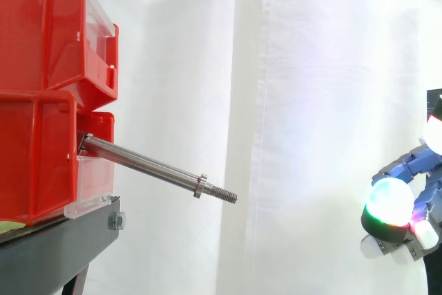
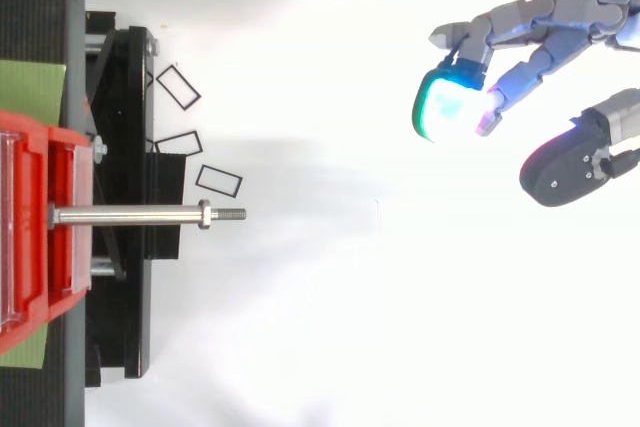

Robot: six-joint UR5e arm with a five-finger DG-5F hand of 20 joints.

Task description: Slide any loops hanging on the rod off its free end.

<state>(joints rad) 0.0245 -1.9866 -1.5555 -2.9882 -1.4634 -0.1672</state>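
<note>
The rod [image 1: 145,162] [image 2: 130,215] sticks out from the lower of two stacked red bins [image 1: 38,150]. In the side view it slopes a little downward toward its free end. A nut [image 1: 199,186] [image 2: 204,215] sits near that end, with a short threaded tip beyond it. The rest of the shaft is smooth, bright metal. The bins stand on the black stand [image 1: 59,243], which serves as my worktop, before the white curtain [image 1: 311,67].

My hand [image 2: 545,27] [image 1: 407,167] hangs well apart from the rod, out past its free end. In the side view it is at the right edge, about level with the tip or slightly lower. From above it lies off to one side of the rod's line. My fingers are loosely bent and spread from the thumb, gripping nothing. One pad [image 2: 445,107] glows cyan-green.

From above, three small black-outlined rectangles [image 2: 218,180] lie on the white floor beside the stand.
</note>
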